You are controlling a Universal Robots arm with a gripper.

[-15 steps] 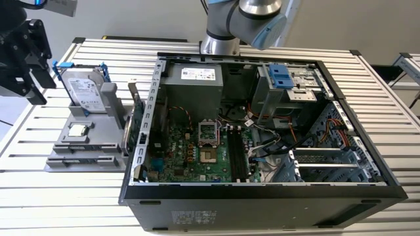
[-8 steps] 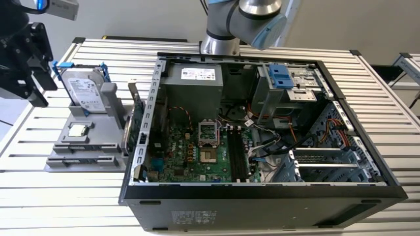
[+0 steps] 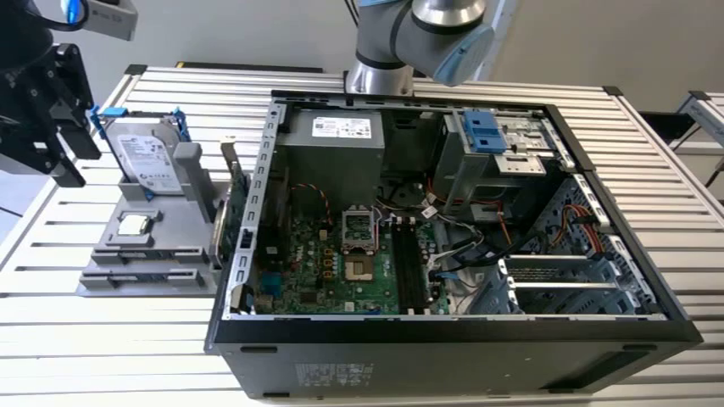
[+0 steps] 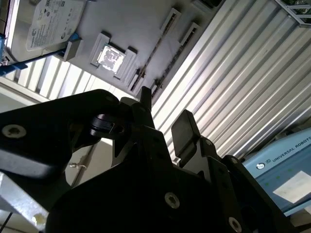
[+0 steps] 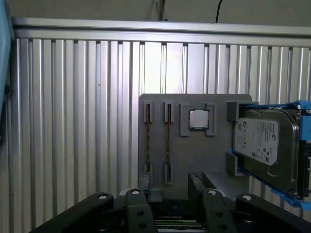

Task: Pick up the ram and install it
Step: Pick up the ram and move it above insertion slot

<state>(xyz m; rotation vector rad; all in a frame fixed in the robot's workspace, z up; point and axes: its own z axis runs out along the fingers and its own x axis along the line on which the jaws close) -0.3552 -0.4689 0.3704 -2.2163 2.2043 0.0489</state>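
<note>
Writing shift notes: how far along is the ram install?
Nothing looks done: the motherboard slots look empty. In hand: nothing; the open gripper faces the grey holder, where the ram stands on edge. Pickup and installing remain.

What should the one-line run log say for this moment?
gripper open, empty | above gray holder | ram on edge in holder, ungripped | PC case open

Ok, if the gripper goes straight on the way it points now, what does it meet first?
Most likely the ram stick standing on edge in the gray holder: the open gripper points at it in the first wrist view. Depth is unclear, though.
</note>
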